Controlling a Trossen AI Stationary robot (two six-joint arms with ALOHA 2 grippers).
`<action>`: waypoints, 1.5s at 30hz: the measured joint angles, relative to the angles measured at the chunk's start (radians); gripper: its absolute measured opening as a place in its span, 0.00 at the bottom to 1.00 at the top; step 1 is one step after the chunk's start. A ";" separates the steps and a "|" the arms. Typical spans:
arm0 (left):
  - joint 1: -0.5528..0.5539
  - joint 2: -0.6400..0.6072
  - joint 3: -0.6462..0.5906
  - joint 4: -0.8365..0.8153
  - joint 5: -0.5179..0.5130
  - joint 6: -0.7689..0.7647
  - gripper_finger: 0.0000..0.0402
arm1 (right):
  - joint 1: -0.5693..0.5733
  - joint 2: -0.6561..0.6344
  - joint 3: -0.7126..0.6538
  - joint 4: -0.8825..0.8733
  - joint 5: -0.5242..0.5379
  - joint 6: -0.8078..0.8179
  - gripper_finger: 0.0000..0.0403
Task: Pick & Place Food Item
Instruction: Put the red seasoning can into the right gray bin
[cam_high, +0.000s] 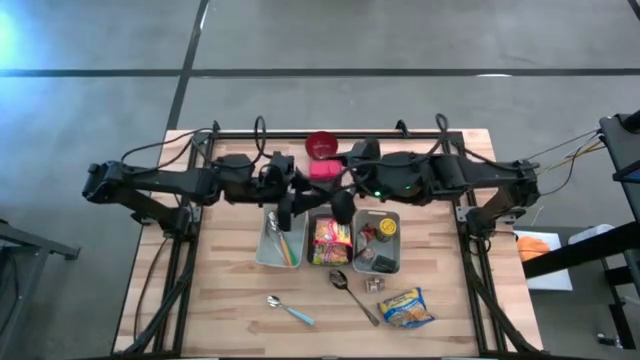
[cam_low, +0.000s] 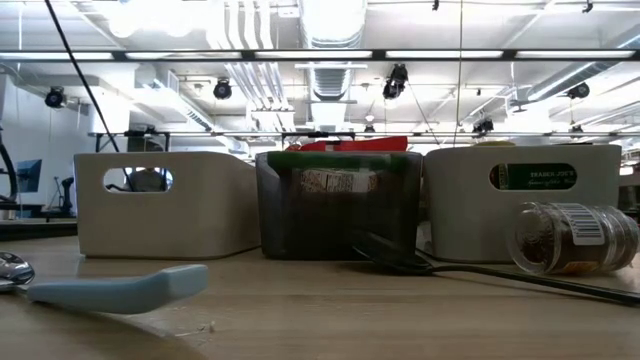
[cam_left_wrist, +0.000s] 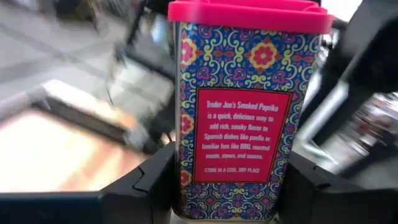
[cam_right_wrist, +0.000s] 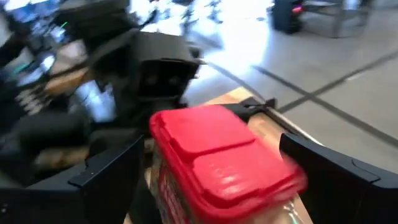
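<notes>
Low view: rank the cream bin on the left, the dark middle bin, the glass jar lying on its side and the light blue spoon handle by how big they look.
1. Cream bin
2. Dark middle bin
3. Light blue spoon handle and glass jar: similar in apparent size, and both lie nearer the camera than the bins, so I won't rank them.

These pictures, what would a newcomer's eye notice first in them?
Probably the patterned paprika tin with its pink lid, gripped between the left end effector fingers above the table's far middle. Next, the right end effector stands open around that tin. Below, three bins sit side by side.
</notes>
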 joint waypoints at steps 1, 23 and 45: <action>0.009 -0.011 0.000 -0.043 0.039 -0.028 0.49 | -0.001 -0.006 0.012 -0.021 -0.035 -0.018 0.92; 0.112 -0.018 0.001 -0.222 0.442 -0.195 0.49 | -0.218 0.005 0.122 -0.358 -0.715 0.158 0.93; 0.112 0.151 0.230 -0.476 0.531 -0.042 0.49 | -0.260 0.085 0.127 -0.366 -0.924 0.115 0.93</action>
